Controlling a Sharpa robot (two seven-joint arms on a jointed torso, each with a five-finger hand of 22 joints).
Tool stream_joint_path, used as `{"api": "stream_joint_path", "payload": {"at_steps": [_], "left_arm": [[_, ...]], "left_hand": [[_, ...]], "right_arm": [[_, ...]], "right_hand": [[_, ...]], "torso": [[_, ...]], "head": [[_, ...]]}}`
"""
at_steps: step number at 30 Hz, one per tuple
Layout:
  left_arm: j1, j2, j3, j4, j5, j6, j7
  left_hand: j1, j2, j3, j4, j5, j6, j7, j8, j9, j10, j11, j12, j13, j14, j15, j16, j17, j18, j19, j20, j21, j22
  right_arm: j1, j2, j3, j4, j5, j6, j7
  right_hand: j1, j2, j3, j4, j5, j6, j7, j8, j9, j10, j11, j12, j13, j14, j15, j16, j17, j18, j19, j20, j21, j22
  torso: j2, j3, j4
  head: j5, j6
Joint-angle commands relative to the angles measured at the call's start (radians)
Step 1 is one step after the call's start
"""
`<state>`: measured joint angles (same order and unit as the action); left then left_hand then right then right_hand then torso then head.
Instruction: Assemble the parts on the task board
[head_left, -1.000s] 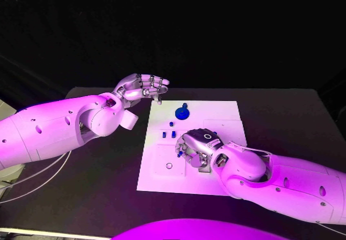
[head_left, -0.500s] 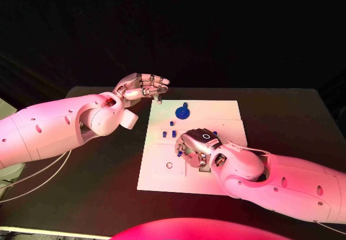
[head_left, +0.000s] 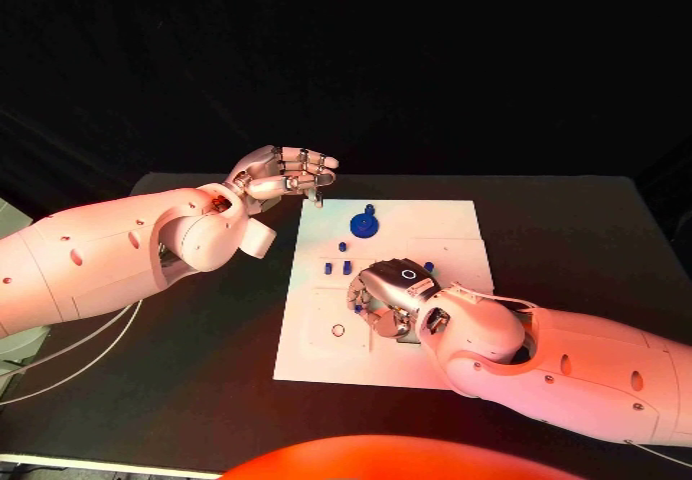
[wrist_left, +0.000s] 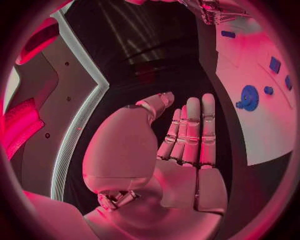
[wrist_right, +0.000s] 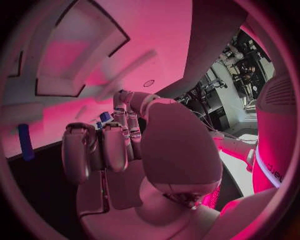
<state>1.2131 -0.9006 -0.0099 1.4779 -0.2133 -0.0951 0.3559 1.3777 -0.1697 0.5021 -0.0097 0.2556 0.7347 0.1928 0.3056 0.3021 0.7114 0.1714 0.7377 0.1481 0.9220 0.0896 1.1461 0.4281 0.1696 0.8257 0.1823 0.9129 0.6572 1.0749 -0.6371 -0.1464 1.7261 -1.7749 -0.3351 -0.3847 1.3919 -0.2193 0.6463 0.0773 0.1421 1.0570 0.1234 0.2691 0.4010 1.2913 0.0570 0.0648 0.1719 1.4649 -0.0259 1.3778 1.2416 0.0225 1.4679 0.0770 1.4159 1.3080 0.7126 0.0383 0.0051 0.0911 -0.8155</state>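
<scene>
Looks early to me: the task board (head_left: 378, 290) sits mid-desk (head_left: 577, 230), a blue round part (head_left: 366, 226) at its 12 o'clock and small blue parts (head_left: 338, 267) loose near center. The right robot hand (head_left: 392, 298) is curled low over the middle, and I can't tell if it grips anything. The left robot hand (head_left: 283, 173) hovers empty at the board's 11 o'clock, fingers loosely bent and close together.

The right hand (head_left: 392, 297) sits low over the middle of the task board (head_left: 447, 225), blocking that stretch, while the blue knob (head_left: 365, 225) stands at the far end. The left hand (head_left: 284, 172) hovers off the board's far-left corner — the dark surface (head_left: 577, 230) on either side lies open.
</scene>
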Motion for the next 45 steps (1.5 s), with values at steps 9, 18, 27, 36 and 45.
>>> {"api": "stream_joint_path", "payload": {"at_steps": [9, 18, 27, 36, 45], "left_arm": [[0.001, 0.001, 0.001, 0.003, -0.001, 0.018, 0.000], [0.001, 0.000, 0.001, 0.003, -0.004, 0.024, -0.004], [0.001, -0.004, 0.001, 0.005, -0.006, 0.025, -0.008], [0.001, -0.005, 0.001, 0.004, -0.006, 0.028, -0.007], [0.000, -0.004, 0.001, 0.003, -0.007, 0.031, -0.007]], "left_hand": [[0.010, -0.003, -0.001, -0.003, 0.003, -0.006, 0.045, 0.007, 0.001, -0.006, 0.000, -0.004, -0.001, -0.003, 0.004, -0.005, -0.001, 0.014, 0.001, 0.002, -0.006, -0.001], [0.010, -0.002, -0.001, -0.003, 0.003, -0.006, 0.046, 0.010, 0.001, -0.007, 0.000, -0.003, -0.002, -0.004, 0.004, -0.006, -0.001, 0.014, 0.000, 0.002, -0.006, -0.001], [0.011, 0.000, -0.001, -0.003, 0.003, -0.006, 0.046, 0.011, 0.002, -0.008, 0.000, -0.003, -0.002, -0.004, 0.004, -0.006, -0.002, 0.014, 0.000, 0.002, -0.006, 0.000], [0.011, 0.000, -0.001, -0.003, 0.003, -0.006, 0.046, 0.011, 0.002, -0.008, 0.000, -0.003, -0.002, -0.004, 0.004, -0.006, -0.002, 0.014, 0.000, 0.002, -0.006, 0.000], [0.011, 0.000, -0.001, -0.003, 0.003, -0.006, 0.046, 0.011, 0.002, -0.008, 0.000, -0.003, -0.002, -0.004, 0.004, -0.006, -0.002, 0.014, 0.000, 0.002, -0.006, 0.000]], "right_arm": [[-0.004, -0.001, -0.006, -0.009, 0.021, -0.031, 0.008], [-0.004, -0.034, -0.005, 0.024, 0.029, -0.095, 0.015], [0.022, -0.130, 0.009, 0.097, 0.065, -0.128, 0.027], [0.111, -0.211, 0.028, 0.116, 0.150, -0.035, 0.047], [0.155, -0.238, 0.032, 0.048, 0.164, 0.092, 0.069]], "right_hand": [[-0.040, -0.045, -0.047, 0.023, -0.003, -0.098, 0.007, -0.066, -0.020, -0.182, 0.039, 0.002, -0.052, -0.004, 0.037, -0.078, -0.121, 0.048, -0.023, 0.030, -0.204, 0.122], [-0.031, -0.043, -0.053, 0.023, 0.011, -0.104, 0.010, -0.073, -0.021, -0.196, 0.042, 0.009, -0.058, -0.008, 0.040, -0.076, -0.120, 0.047, -0.022, 0.034, -0.204, 0.121], [-0.040, -0.052, -0.069, 0.031, 0.011, -0.099, 0.014, -0.074, -0.021, -0.192, 0.039, 0.020, -0.060, 0.003, 0.038, -0.060, -0.102, 0.043, -0.009, 0.034, -0.177, 0.132], [-0.038, -0.058, -0.081, 0.034, 0.004, -0.101, 0.011, -0.077, -0.022, -0.194, 0.038, 0.026, -0.063, 0.011, 0.037, -0.047, -0.086, 0.038, 0.001, 0.033, -0.152, 0.142], [0.089, 0.000, -0.460, 0.167, -0.074, -0.116, -0.015, -0.124, -0.044, -0.292, 0.050, 0.074, -0.086, -0.001, 0.050, -0.043, -0.110, 0.043, -0.005, 0.042, -0.189, 0.131]], "torso": [[0.000, 0.0006, -0.0011], [0.000, 0.0004, 0.0013], [-0.001, -0.0001, -0.0028], [-0.002, 0.0007, -0.0007], [0.001, 0.0001, -0.0005]], "head": [[-0.002, 0.004], [-0.006, 0.007], [-0.010, 0.016], [-0.023, 0.028], [-0.031, 0.038]]}}
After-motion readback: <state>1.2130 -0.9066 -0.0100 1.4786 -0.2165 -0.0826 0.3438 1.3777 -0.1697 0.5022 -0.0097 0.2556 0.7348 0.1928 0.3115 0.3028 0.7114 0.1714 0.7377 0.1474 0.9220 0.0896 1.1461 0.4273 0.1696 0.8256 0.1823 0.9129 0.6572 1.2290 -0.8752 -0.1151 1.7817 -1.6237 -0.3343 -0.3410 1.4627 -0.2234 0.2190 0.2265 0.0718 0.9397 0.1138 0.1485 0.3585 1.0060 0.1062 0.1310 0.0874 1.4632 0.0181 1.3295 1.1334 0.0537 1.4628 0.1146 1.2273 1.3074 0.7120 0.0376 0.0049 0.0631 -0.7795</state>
